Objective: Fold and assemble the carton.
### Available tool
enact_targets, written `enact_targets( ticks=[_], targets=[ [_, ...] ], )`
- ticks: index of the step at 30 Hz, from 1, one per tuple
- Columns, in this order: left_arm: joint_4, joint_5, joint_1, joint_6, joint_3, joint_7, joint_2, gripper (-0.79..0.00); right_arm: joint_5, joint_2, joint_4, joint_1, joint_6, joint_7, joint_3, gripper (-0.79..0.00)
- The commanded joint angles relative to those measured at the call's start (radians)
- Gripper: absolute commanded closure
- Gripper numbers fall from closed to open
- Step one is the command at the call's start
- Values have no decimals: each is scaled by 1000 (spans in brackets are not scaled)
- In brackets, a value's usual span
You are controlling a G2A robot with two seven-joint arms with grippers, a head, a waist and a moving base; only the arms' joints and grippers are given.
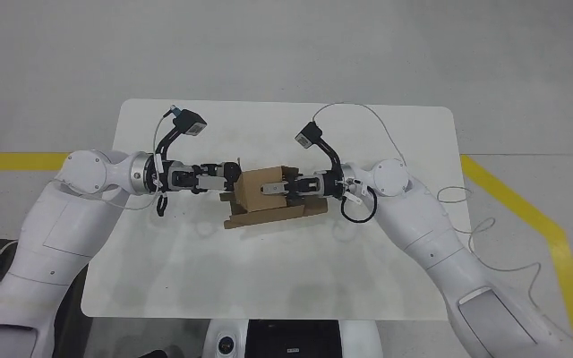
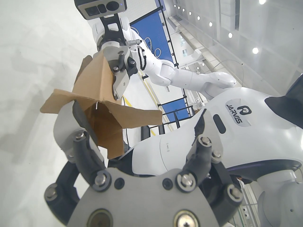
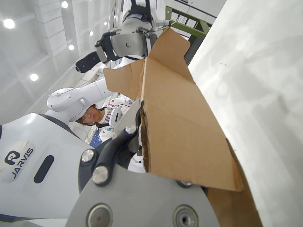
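Top view: our carton [image 1: 255, 204] lies mid-frame, long axis crosswise; right pincer [image 1: 271, 189] clamps its wall, left pincer [image 1: 230, 172] gapes alongside.

Floor [image 1: 286, 54]: was pale grey, crossed by a yellow line [image 1: 27, 161].
Ceiling [image 2: 236, 24]: carried round lights [image 2: 262, 0].
Behind: blue panels [image 2: 151, 27], possibly partition screens.
Desk [image 1: 269, 286]: was white.

Brown cardboard carton [image 1: 260, 199] part-folded, flaps splayed, apparently tilted.
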Motion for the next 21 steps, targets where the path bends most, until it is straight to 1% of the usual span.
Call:
enact_targets(
  ticks=[1, 21],
  targets=[
    [5, 1, -3, 1, -2, 0, -2, -785, 5, -3, 1, -1, 4, 7, -5, 0],
    [12, 7, 0, 11, -24, -14, -15, -785, 63, -51, 79, 43, -7, 69, -55, 0]
  ],
)
